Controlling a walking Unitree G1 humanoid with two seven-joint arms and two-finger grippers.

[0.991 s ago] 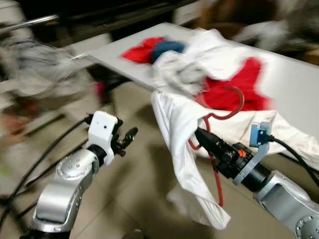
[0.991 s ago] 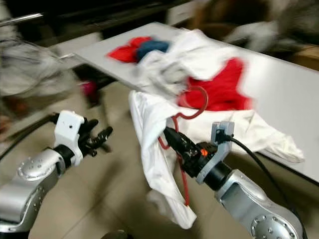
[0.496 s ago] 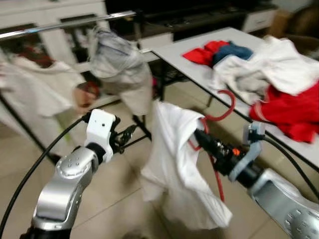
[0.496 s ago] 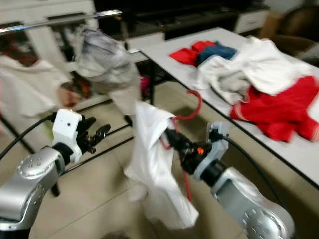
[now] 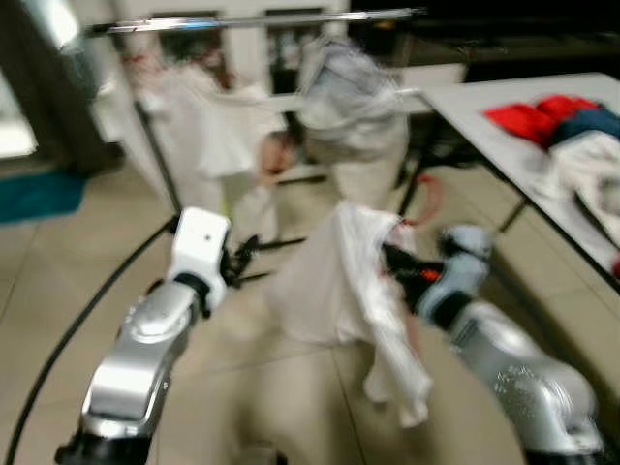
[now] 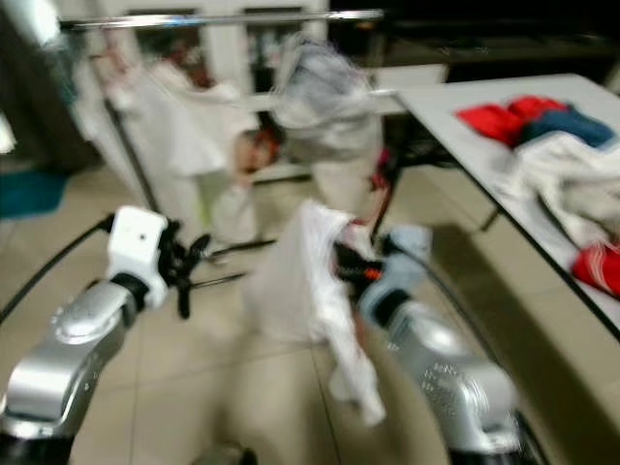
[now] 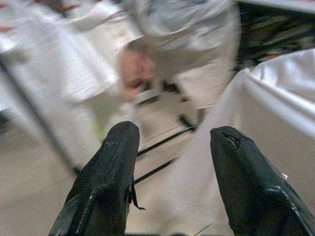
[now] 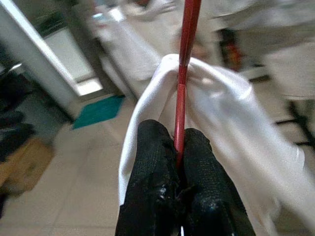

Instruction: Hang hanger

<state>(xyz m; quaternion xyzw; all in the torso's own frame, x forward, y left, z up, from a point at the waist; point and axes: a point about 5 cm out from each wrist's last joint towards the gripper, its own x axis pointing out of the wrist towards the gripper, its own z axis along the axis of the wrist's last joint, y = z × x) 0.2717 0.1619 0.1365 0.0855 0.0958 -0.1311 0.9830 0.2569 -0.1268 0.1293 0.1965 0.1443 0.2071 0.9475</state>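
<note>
My right gripper is shut on the thin red hanger, and a white shirt is draped over that hanger. In the eye views, which are blurred, the shirt hangs in mid-air below the clothes rail, with the right gripper at its neck. The hanger's red hook shows faintly above it, well under the rail. My left gripper is held up to the left of the shirt, open and holding nothing, its fingers wide apart.
A white garment and a grey one hang on the rail. A white table at the right carries a pile of red, blue and white clothes. A teal mat lies on the tiled floor at the left.
The camera has swung left from the table toward the clothes rail. The hanger with the white shirt came off the table and is carried in the air in my right gripper.
</note>
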